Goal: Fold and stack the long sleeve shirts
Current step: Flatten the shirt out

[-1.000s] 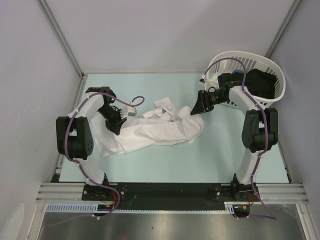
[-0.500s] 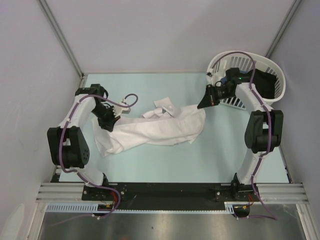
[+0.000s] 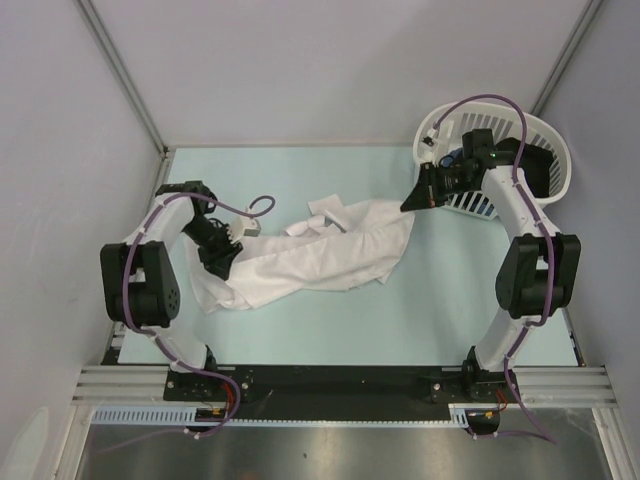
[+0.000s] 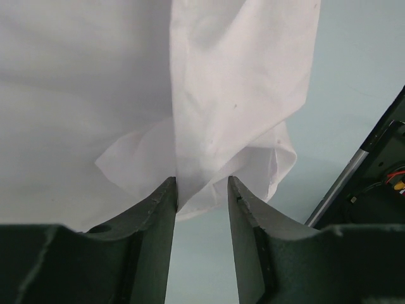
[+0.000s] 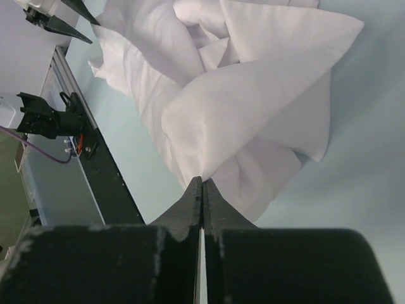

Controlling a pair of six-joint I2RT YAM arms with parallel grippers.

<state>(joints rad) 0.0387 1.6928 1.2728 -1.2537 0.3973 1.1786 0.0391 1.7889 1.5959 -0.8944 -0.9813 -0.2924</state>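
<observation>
The shirt point(image 3: 320, 260) lies crumpled on the table point(image 3: 450, 290), left of the middle; its long axis runs aslant, from a low end near the left edge and towards the near edge up to a raised corner pointing at the far right corner; a bunched, rolled piece sticks out on its far side about halfway along.

The left arm is folded, elbow out by the left edge, forearm going far and the wrist bent back; the left gripper point(image 3: 218, 258) points down onto the shirt's left end. In the left wrist view the left gripper point(image 4: 201, 196) has its jaws parted with a clear gap; a folded edge of the shirt point(image 4: 95, 76) runs down to the tip of one finger, and a loose flap lies just beyond the gap; nothing is clamped.

The right arm stands tall along the right edge, forearm reaching far beside the white basket point(image 3: 545, 126) at the far right corner, wrist turned left; the right gripper point(image 3: 410, 200) meets the shirt's far right corner. In the right wrist view the right gripper point(image 5: 202, 183) has its jaws pressed together, and the shirt point(image 5: 253, 107) tents up to their tips, pinched there.
</observation>
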